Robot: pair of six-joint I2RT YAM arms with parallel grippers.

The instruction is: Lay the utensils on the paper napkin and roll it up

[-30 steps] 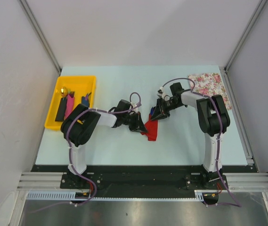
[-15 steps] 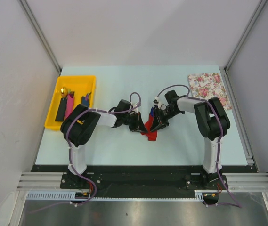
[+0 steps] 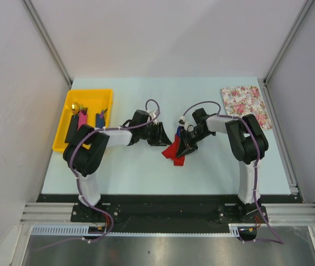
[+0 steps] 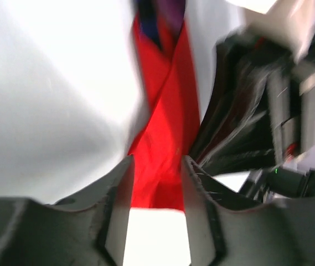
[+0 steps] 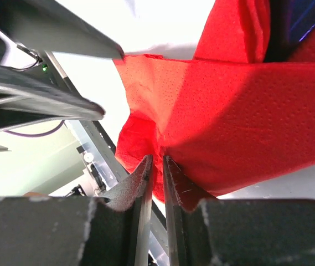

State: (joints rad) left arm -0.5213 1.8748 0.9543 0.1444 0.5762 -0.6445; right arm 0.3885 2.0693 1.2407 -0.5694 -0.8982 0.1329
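The red paper napkin [image 3: 173, 153] lies crumpled and part folded on the table between both arms. A dark blue utensil handle [image 4: 160, 19] sticks out of its far fold; it also shows in the right wrist view [image 5: 308, 18]. My right gripper [image 3: 182, 147] is shut, pinching a fold of the napkin [image 5: 229, 105] between its fingertips [image 5: 146, 169]. My left gripper [image 3: 161, 136] is opening just left of the napkin, with the napkin's [image 4: 165, 116] near end lying ahead of its tips and not held. More utensils, pink [image 3: 81, 123], black [image 3: 71, 133] and blue [image 3: 99, 118], lie in the yellow tray.
The yellow tray [image 3: 106, 94] stands at the left back of the table. A white pink-flowered sheet [image 3: 246, 102] lies at the right back. The right arm's gripper body [image 4: 251, 111] fills the space right of the napkin in the left wrist view.
My left gripper has begun to open and moved up and slightly toward the back of the table. My right gripper has moved toward the near side of the table and down onto the napkin and shut on a fold.
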